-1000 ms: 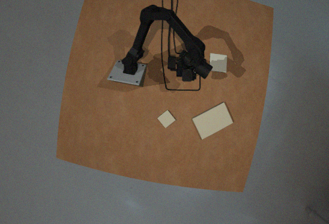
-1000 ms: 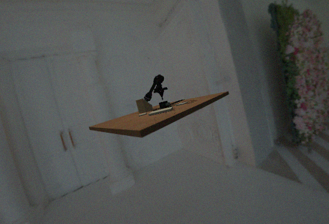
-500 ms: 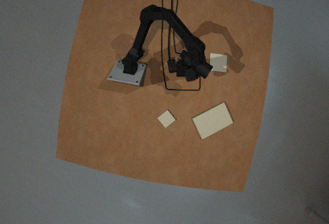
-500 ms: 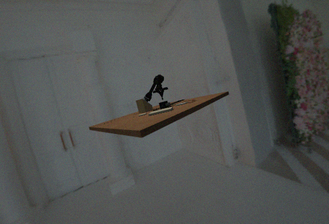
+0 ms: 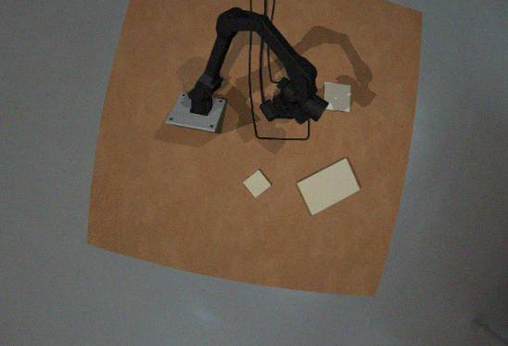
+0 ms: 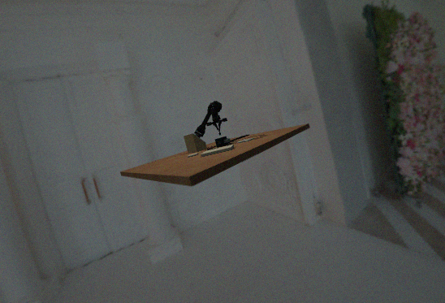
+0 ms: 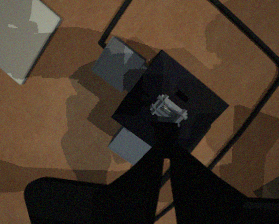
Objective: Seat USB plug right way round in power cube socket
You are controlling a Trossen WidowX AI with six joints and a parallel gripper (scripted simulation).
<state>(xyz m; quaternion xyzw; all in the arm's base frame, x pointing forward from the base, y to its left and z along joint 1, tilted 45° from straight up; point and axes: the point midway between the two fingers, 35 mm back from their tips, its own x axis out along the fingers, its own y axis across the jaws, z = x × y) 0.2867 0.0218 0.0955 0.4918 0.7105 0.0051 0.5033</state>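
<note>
The black power cube [image 7: 163,70] [image 6: 222,142] stands on the table, turned diagonally in the wrist view. My gripper [image 7: 166,149] [image 6: 220,133] is above it, pointing down, shut on the USB plug. The plug's metal end [image 7: 169,109] shows just beyond the fingertips, over the cube's top and tilted in the view; its body is dark and hard to make out. A small dark slot [image 7: 181,95] shows on the cube's top beside the metal end. In the exterior view a small gap shows between the fingertips and the cube. The arm hides the cube in the top view.
Grey blocks [image 7: 120,65] [image 7: 130,145] adjoin the cube. Black cables [image 5: 283,138] loop around it on the table [image 5: 185,224]. A pale square plate [image 5: 337,97] lies to the right; a large pale slab [image 5: 329,186] and a small pale square [image 5: 257,184] lie lower in the top view.
</note>
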